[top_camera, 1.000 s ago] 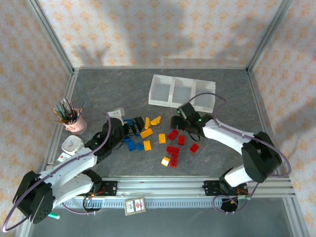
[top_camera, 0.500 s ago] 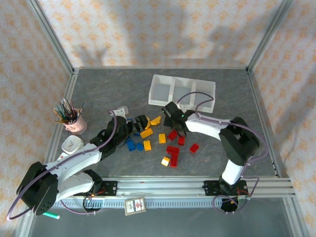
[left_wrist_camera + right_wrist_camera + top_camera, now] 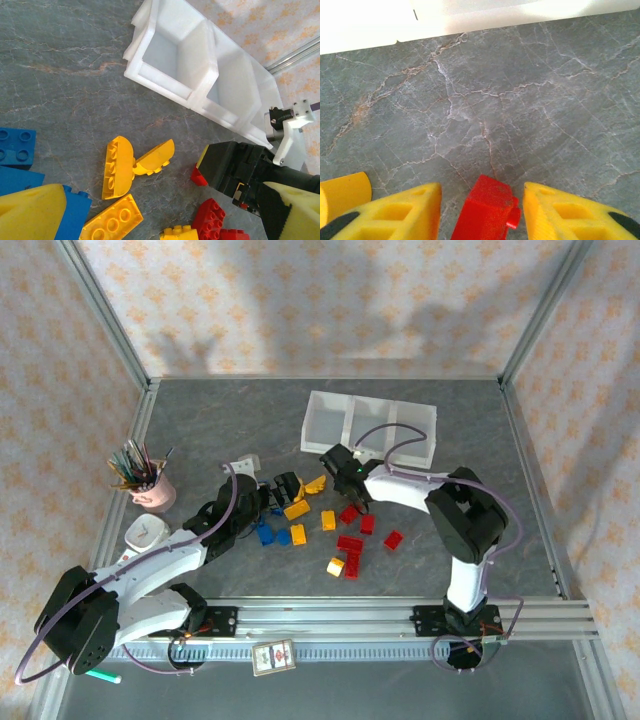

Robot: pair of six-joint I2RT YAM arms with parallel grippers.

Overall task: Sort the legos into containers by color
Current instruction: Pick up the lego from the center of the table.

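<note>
A: Legos?
B: Legos point(image 3: 349, 543) loose on the bench point(image 3: 200, 420), scattered in front of the tray point(image 3: 370, 400).
A: Right pincer?
B: Right pincer point(image 3: 481, 189) sits just in front of the tray, toward its left end. Jaws apart, straddling a red brick point(image 3: 485, 212), not clamped.
A: Left?
B: Left pincer point(image 3: 287, 487) is farther from the tray, jaws wide apart, by yellow bricks point(image 3: 117, 167) and blue bricks point(image 3: 17, 147).

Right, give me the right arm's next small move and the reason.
Probably close the right arm's jaws on the red brick. In the right wrist view it sits between them with a gap on each side, so it does not look gripped yet. The tray stands just beyond, ready for the lift that would follow.
</note>
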